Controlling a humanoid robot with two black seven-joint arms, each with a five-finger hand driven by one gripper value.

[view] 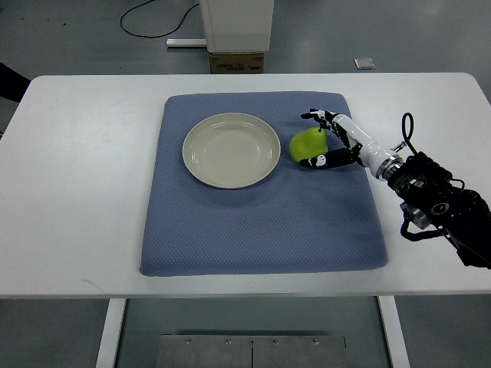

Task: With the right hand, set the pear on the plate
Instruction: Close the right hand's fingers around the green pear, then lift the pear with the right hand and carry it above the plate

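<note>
Blue mat (261, 230) covers the desk (69, 192) middle, likely to cushion and stop rolling. Right hand (328, 142) reaches in from the desk's right edge, fingers (316, 116) open on either side of the pear (308, 145), thumb on its near side, others over the far side. Pear is within the mat's area, between the fingers, just right of the plate (231, 150). Whether it is lifted, cannot tell. Left hand absent.

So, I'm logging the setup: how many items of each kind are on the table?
Pear: 1, green, with the right hand around it
Plate: 1, cream, nothing on it
Mat: 1, blue
Total: 3
</note>
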